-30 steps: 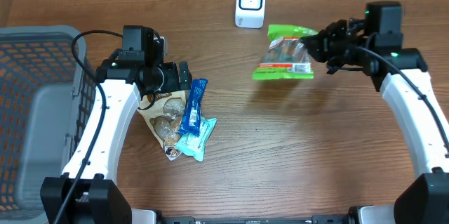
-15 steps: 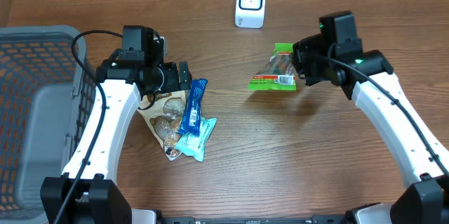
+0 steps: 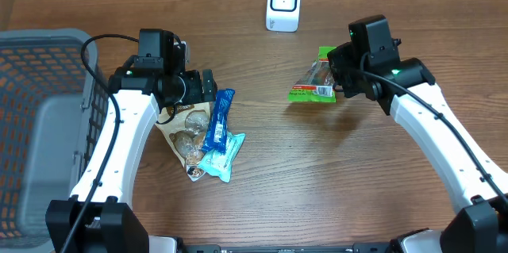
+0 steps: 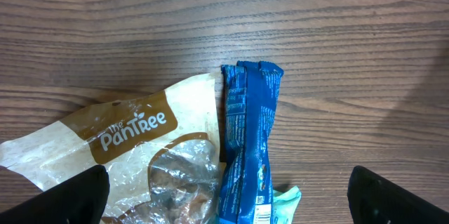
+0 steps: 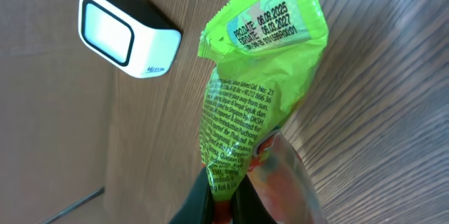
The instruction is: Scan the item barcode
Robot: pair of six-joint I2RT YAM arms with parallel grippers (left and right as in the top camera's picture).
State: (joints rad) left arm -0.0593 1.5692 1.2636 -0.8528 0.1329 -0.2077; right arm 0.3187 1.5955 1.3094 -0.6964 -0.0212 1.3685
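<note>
Right pincer (image 5: 223,208) of mine: clenched on green snack packet (image 5: 245,104), held near white scanner (image 5: 126,33), date-stamped end nearest it.

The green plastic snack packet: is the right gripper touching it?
Touching. The right wrist view shows the right gripper shut on the lower end of the green plastic snack packet, which is pinched between its jaws with no gap.
</note>
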